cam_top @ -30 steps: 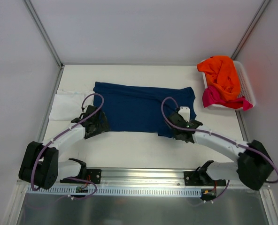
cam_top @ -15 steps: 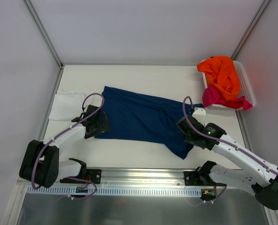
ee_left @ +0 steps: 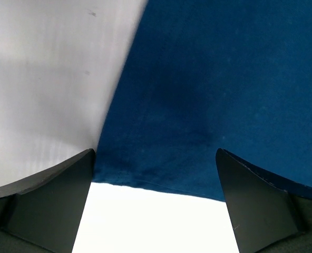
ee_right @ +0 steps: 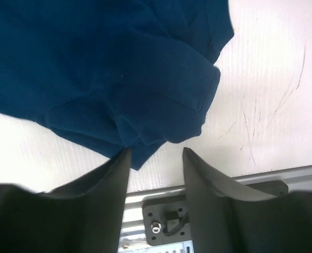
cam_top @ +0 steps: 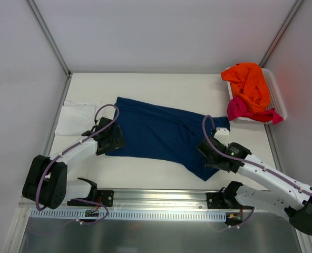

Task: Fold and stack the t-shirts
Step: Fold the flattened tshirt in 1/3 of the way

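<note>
While the navy blue t-shirt (cam_top: pixel 156 134) lies spread but unfolded across the middle of the table (cam_top: pixel 161 87), both arms work at its edges. The garment sits askew, running from the far left towards a bunched, creased corner at the near right, and no fold has yet been made in it.

At its left edge the left gripper (ee_left: pixel 156 158) is splayed wide, its fingers straddling the hem without pinching it. At the near right corner the right gripper (ee_right: pixel 156 153) stands with jaws parted and nothing between them; the rumpled corner lies on the table just by its fingertips, free of any grip.

A white t-shirt (cam_top: pixel 71 120) rests flat at the table's left side, just beside the navy one; whether it is properly folded cannot be told from above. An orange t-shirt (cam_top: pixel 248 84) and a magenta-pink t-shirt (cam_top: pixel 239 109) are heaped in a white basket (cam_top: pixel 279 97) at the far right corner.

By this evidence the job is in its early stages: the navy shirt wants straightening and folding, two shirts await in the basket, and no stack exists.
</note>
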